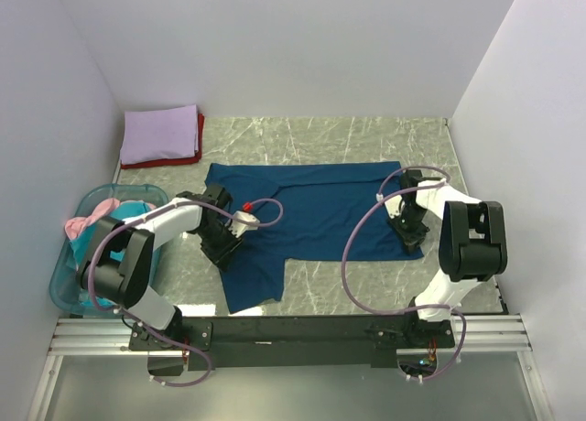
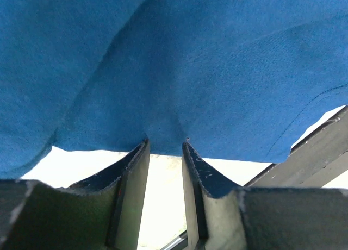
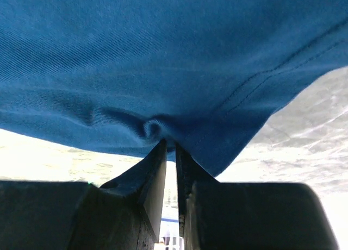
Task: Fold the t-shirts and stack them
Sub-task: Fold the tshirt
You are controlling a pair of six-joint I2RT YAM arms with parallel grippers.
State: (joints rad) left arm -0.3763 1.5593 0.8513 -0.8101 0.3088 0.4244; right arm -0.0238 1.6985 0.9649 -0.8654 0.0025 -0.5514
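Red shirt (image 1: 200,139) apparently mostly beneath lavender shirt (image 1: 161,134).

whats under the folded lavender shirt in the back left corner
A folded red t-shirt, only its right and near edges showing. The rest is covered by the lavender t-shirt.

Spread over the middle of the table (image 1: 366,137): one shirt (image 1: 311,210). At its left edge, left end effector (image 1: 224,252); at its right edge, right end effector (image 1: 412,238). In the far left corner: folded shirts (image 1: 163,135), stacked. Near left, beside the left arm (image 1: 156,221): basket (image 1: 69,288), more shirts (image 1: 92,221) heaped inside.
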